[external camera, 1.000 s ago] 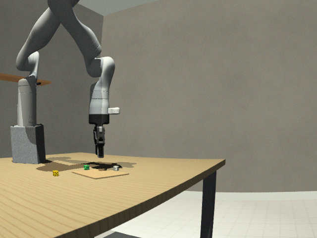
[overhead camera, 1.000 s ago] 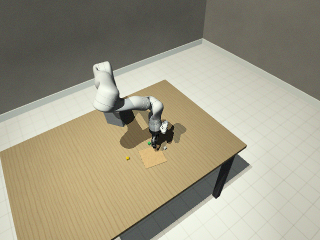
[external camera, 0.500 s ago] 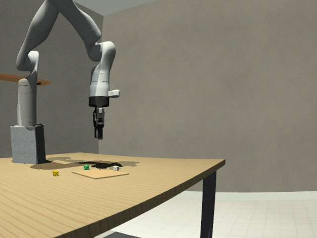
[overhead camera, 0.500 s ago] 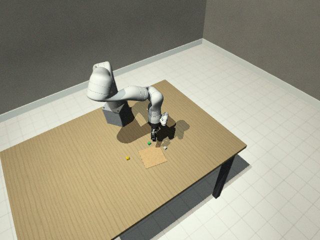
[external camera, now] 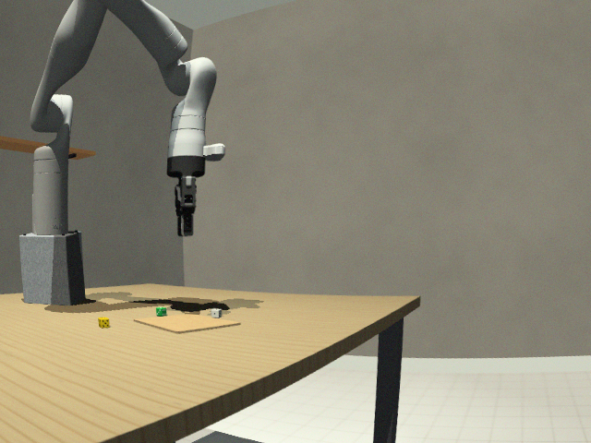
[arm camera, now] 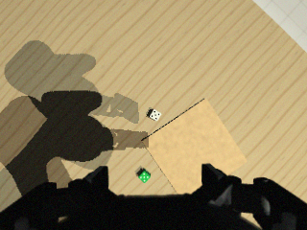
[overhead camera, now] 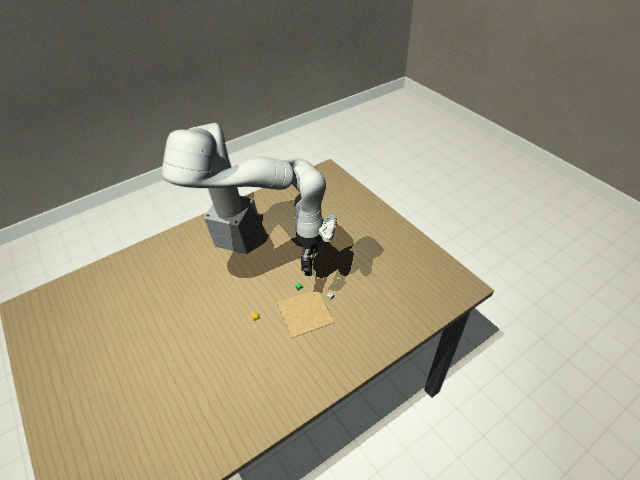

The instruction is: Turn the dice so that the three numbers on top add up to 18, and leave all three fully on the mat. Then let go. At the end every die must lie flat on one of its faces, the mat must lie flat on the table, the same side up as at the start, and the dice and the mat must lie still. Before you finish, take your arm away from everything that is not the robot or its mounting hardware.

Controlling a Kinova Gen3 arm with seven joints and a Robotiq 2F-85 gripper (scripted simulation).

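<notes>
A tan square mat [overhead camera: 305, 313] lies flat on the wooden table; it also shows in the side view [external camera: 186, 322] and the wrist view [arm camera: 196, 145]. All three dice lie off the mat on the table. The green die [overhead camera: 298, 286] [external camera: 161, 311] [arm camera: 144, 175] sits close to one mat edge. The white die [overhead camera: 330, 296] [external camera: 216, 312] [arm camera: 154, 114] sits just past another edge, five pips up. The yellow die [overhead camera: 255, 316] [external camera: 103, 322] lies farther off to the side. My gripper [overhead camera: 307, 266] [external camera: 186, 227] hangs high above the table near the mat's corner, open and empty.
The arm's grey base block [overhead camera: 233, 228] stands at the table's back edge. The table's right edge [external camera: 410, 299] drops off beyond the mat. The arm casts dark shadows [arm camera: 72, 129] on the wood beside the dice.
</notes>
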